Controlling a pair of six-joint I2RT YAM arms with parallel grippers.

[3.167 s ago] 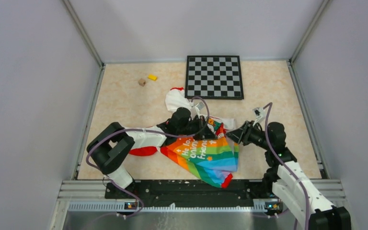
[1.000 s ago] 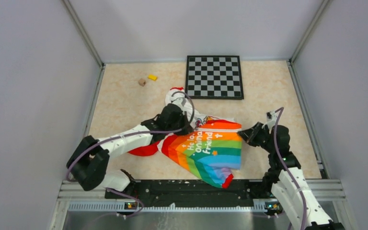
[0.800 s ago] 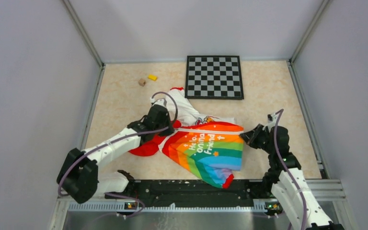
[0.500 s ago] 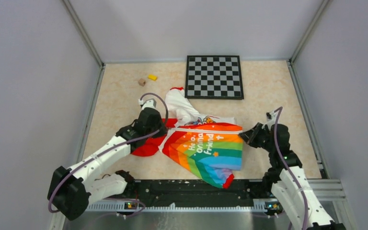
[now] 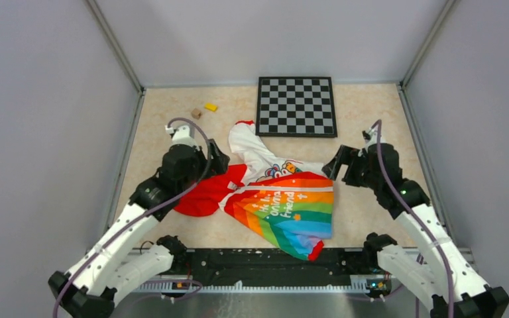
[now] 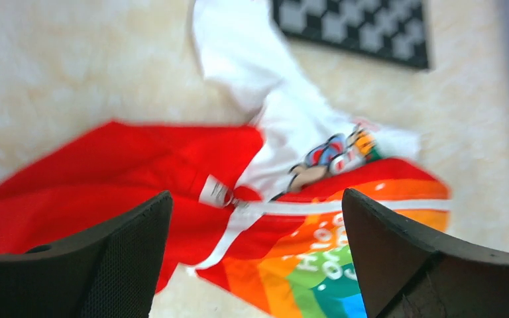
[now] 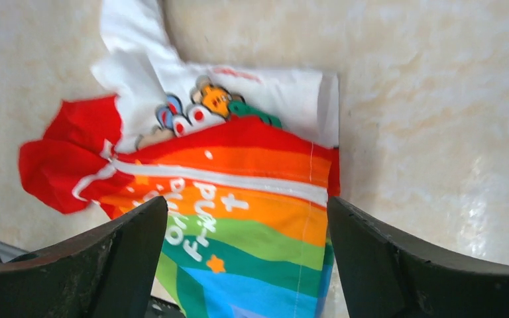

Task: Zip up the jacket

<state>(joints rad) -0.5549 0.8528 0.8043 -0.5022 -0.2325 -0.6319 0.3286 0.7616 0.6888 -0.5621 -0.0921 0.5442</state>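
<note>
The jacket (image 5: 278,199) lies crumpled on the tabletop's middle, white printed top toward the back, red sleeve (image 5: 202,195) to the left, rainbow panel toward the front. A white zipper line (image 6: 344,207) crosses it, ending by a small white tag (image 6: 215,192). My left gripper (image 5: 213,159) hangs open above the table, over the jacket's red sleeve, touching nothing. In the left wrist view that gripper (image 6: 255,195) frames the red sleeve and tag from above. My right gripper (image 5: 335,165) is open just off the jacket's right edge. In the right wrist view this gripper (image 7: 246,199) holds nothing and looks down on the jacket (image 7: 238,165).
A black-and-grey checkerboard (image 5: 296,106) lies at the back, right of centre. A yellow block (image 5: 210,106) and a small brown cube (image 5: 196,113) sit at the back left. Grey walls close in the table on three sides.
Both grippers have let go of the jacket and opened. The left arm drew back to the left, the right arm lifted back and away. The jacket stays where it was left.
</note>
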